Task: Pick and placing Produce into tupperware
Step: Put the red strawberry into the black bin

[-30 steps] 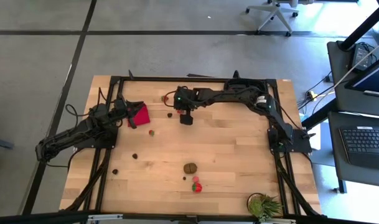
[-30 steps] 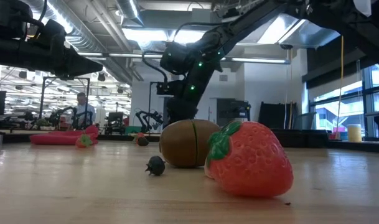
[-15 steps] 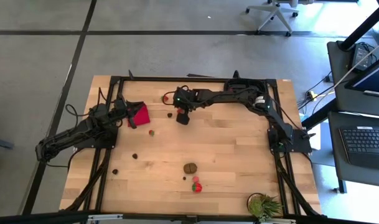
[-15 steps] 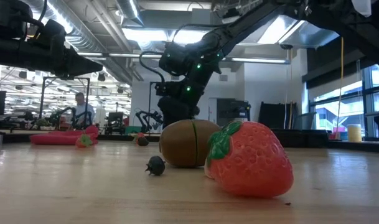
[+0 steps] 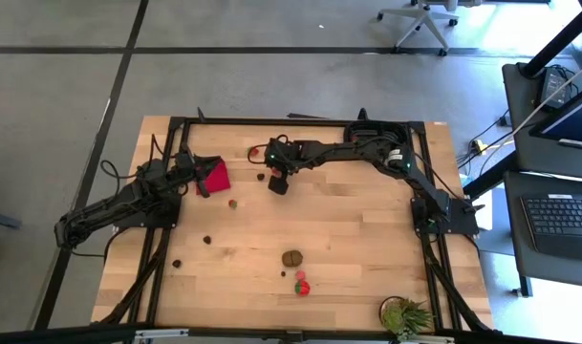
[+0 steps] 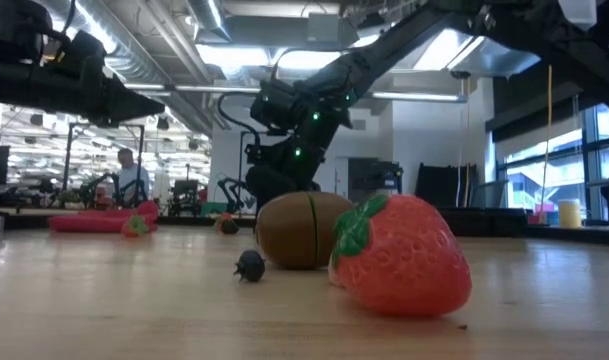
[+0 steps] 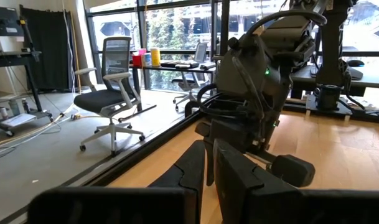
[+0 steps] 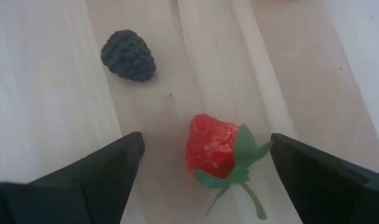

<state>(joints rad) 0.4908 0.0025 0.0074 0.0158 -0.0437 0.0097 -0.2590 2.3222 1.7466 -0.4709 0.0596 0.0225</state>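
Right gripper point(image 8: 201, 165) is released wide over strawberry point(image 8: 213, 146), w/ blackberry point(image 8: 128, 56) near; off-centre closing may roll it away.

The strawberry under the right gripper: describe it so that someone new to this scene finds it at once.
Follow the right arm across the table's far side to its open right gripper. Between its fingers lies the small strawberry, red, with a green leafy stem. Its nearest neighbour, the blackberry, is dark and bumpy.
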